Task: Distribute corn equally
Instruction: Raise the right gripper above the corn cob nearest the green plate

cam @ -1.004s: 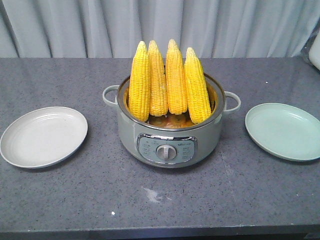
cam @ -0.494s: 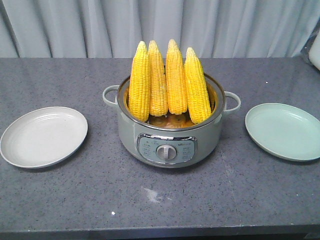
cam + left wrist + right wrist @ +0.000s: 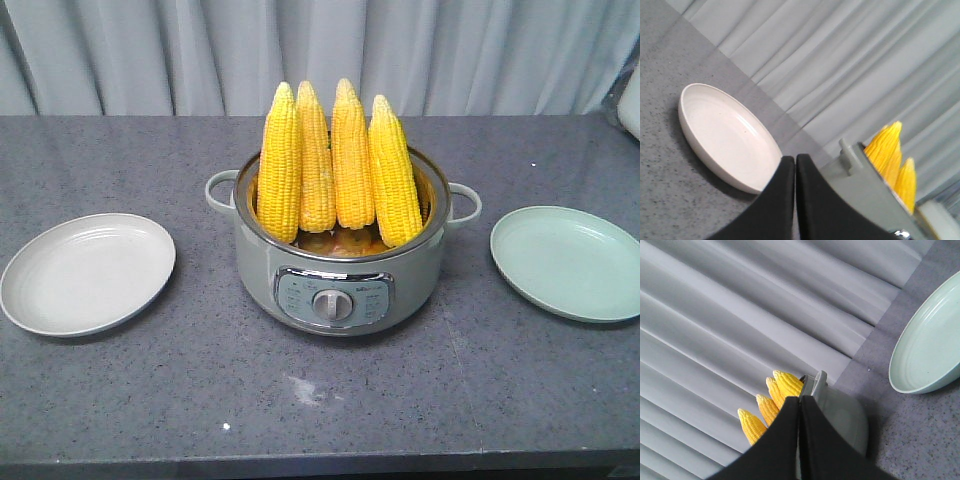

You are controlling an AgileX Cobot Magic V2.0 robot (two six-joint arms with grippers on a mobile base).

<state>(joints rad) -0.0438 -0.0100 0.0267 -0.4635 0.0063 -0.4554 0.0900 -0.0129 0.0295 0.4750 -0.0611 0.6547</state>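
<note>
Currently the four corn cobs point(image 3: 335, 160) stand upright, tips up, inside the pot point(image 3: 340, 290). The left gripper point(image 3: 795, 170) and right gripper point(image 3: 800, 410) are pressed closed and hold nothing. Each cob is probably stiff, fairly heavy and slick; grasp above the rim, across the kernels.

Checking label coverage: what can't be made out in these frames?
Corn lower ends: front view, hidden by the pot wall.
Control panel text: front view, too small.
Green plate: front view, cut off by right edge.
Left hand, right hand: wrist views, only the tips show.
</note>
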